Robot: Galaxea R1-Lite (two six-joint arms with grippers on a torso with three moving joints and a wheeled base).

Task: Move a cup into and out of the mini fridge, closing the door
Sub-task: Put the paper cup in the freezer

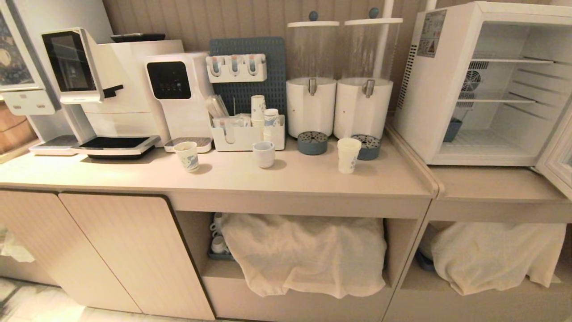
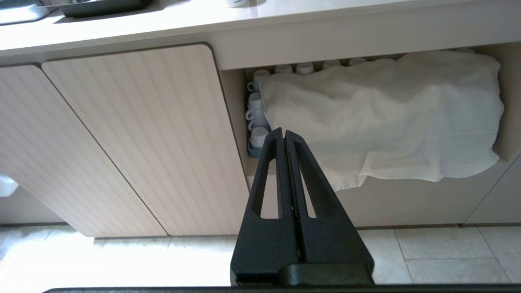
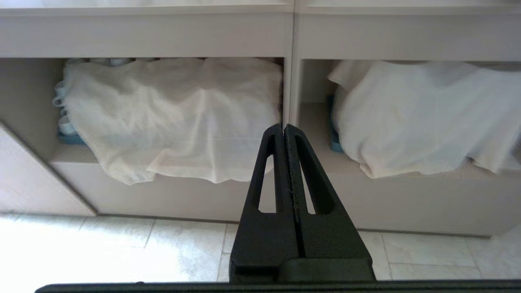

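Up on the counter [image 1: 290, 179], in the head view, the cup [image 1: 348, 154] stands upright, its long axis vertical and its mouth facing up, just in front of the two white drink dispensers [image 1: 338, 107] and beside the blue drip tray [image 1: 368, 147] of the right-hand one. Well to its left stand a plain white ceramic mug [image 1: 264, 154] and, further left, a shorter blue-patterned paper cup [image 1: 187, 156], near the coffee machine [image 1: 103, 89]. The mini fridge [image 1: 487, 85] sits on the lower countertop at the right, its cavity facing the camera with wire shelves and a small fan showing; the door [image 1: 558, 156] is swung wide open at the right edge of the picture, hinged on the far right side. Neither arm shows in this view. From the left wrist, the left gripper [image 2: 283, 132] hangs below counter height with its two black fingers pressed together, holding nothing and touching nothing; beyond it are a ribbed cabinet door [image 2: 134, 138] and an open shelf where a white cloth [image 2: 378, 114] lies over rows of mugs. From the right wrist, the right gripper [image 3: 283, 127] is likewise pressed together and empty, pointing at the upright divider between two open shelves, each holding a cloth-draped load, with pale floor tiles [image 3: 122, 248] beneath.
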